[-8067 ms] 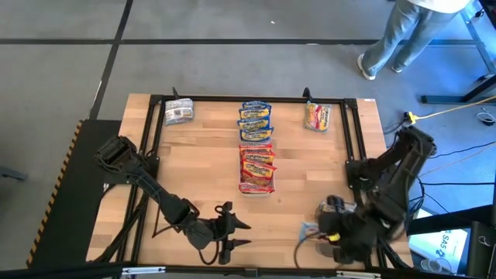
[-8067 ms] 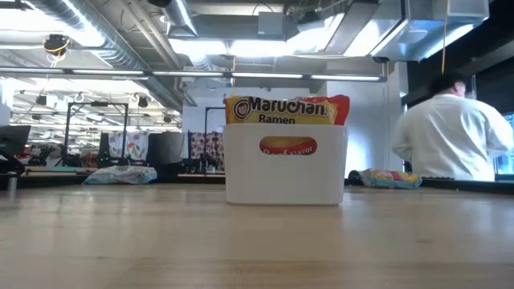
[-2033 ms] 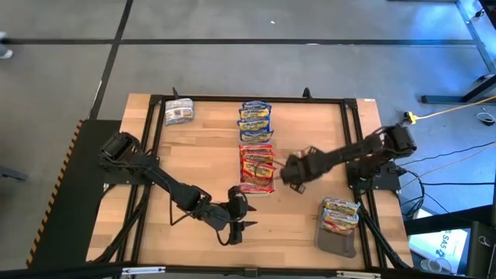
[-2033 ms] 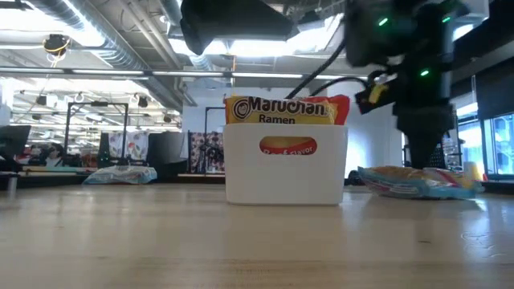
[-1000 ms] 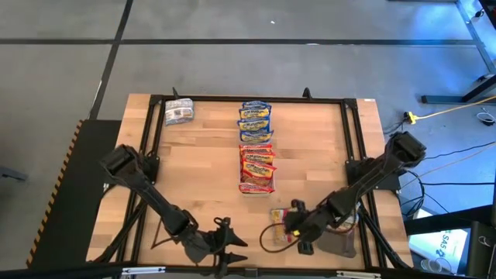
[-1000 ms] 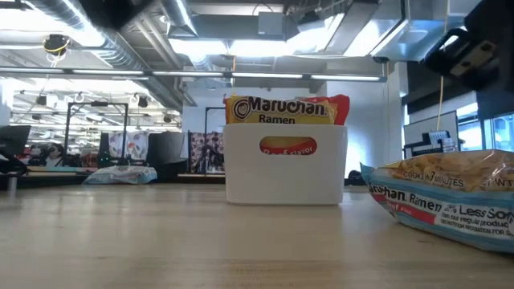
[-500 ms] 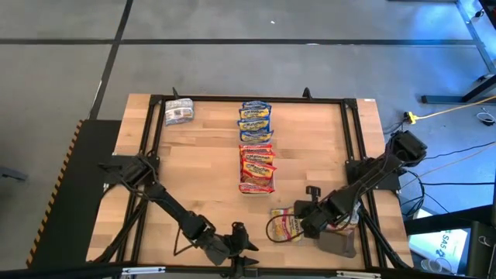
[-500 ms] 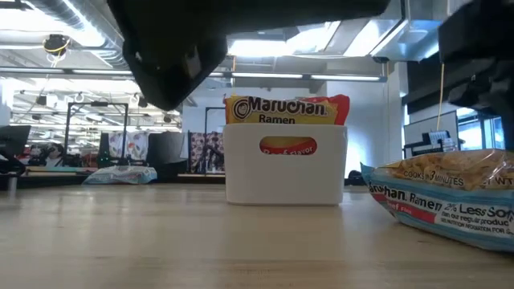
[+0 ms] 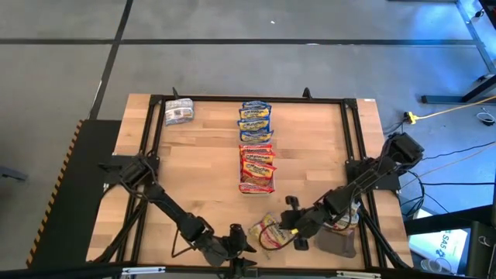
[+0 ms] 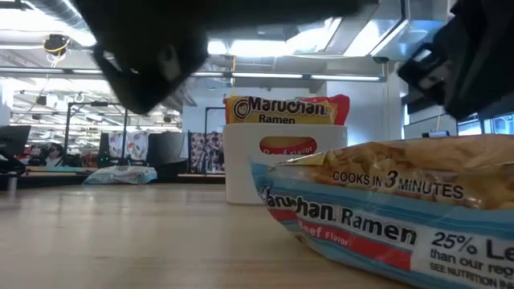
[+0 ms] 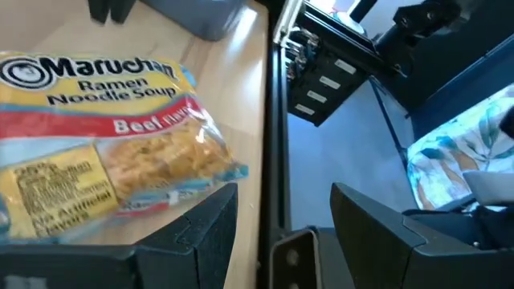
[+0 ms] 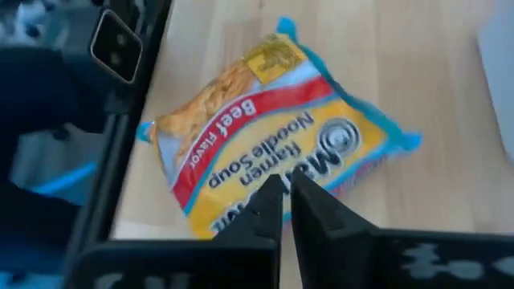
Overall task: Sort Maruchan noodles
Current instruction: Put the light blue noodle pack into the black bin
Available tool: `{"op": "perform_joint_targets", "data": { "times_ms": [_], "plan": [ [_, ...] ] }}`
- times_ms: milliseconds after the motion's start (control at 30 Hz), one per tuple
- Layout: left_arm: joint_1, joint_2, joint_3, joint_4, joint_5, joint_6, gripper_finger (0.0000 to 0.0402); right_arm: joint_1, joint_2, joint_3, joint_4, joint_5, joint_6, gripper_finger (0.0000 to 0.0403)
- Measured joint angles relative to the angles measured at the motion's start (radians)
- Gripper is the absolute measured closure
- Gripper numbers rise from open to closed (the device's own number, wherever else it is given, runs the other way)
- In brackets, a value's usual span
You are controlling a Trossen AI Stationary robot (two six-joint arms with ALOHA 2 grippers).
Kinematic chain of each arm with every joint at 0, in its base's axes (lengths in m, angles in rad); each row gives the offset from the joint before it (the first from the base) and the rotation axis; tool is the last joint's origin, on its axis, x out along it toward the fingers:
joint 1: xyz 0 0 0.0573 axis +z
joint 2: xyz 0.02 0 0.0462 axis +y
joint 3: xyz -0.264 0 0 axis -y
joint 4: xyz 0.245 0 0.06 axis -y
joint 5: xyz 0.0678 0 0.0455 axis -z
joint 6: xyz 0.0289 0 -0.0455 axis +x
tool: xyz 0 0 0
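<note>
A blue-edged yellow and red beef noodles packet [image 9: 267,231] [image 12: 265,152] lies flat on the wooden table near its near edge, and it fills the right of the low view [image 10: 385,217]. My right gripper [image 9: 291,232] [image 12: 287,193] is shut at the packet's right side. My left gripper [image 9: 239,242] [image 11: 285,197] stands open just left of the packet [image 11: 96,144], whose corner lies close before one finger. Whether they touch, I cannot tell. My right gripper has its shut fingers on the packet's long yellow edge [image 12: 237,210], about midway along it. It seems pinched between the two tips, though the fingers cover the spot. The fingers slant down from the table's right side. The packet lies flat on the table.
A white tray [image 9: 239,155] [image 10: 285,164] in the table's middle holds blue packets [image 9: 254,120] and red packets [image 9: 256,167]. A silver packet [image 9: 179,112] lies at the far left. A dark grey tray [image 9: 333,244] with packets sits at the near right.
My right gripper has gone toward the table's near left, and the packet has slid along the table with it, turning a little, until it lies beside my left gripper. My left gripper has moved toward the near edge and sunk.
</note>
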Motion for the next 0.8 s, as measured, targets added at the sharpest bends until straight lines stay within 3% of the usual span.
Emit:
{"op": "perform_joint_targets", "data": {
  "times_ms": [133,200,567,667,800],
  "plan": [
    [-0.014,0.019,0.001,0.065,-0.144,-0.002,0.0207,-0.008,-0.025,0.003,-0.045,-0.029,0.214,0.0393],
    [-0.008,0.051,0.001,0.109,-0.169,0.01,0.0207,-0.016,-0.019,0.001,-0.055,-0.056,0.255,0.0376],
    [0.016,0.186,0.0,0.19,-0.135,-0.031,0.0207,-0.034,0.027,0.002,-0.043,-0.099,0.401,0.0132],
    [0.023,0.192,0.002,0.18,-0.141,-0.034,0.0207,-0.034,0.059,0.002,-0.031,-0.112,0.433,0.0093],
    [0.038,0.193,0.003,0.156,-0.158,-0.028,0.0207,-0.041,0.102,0.002,0.024,-0.136,0.456,0.008]
  ]
}}
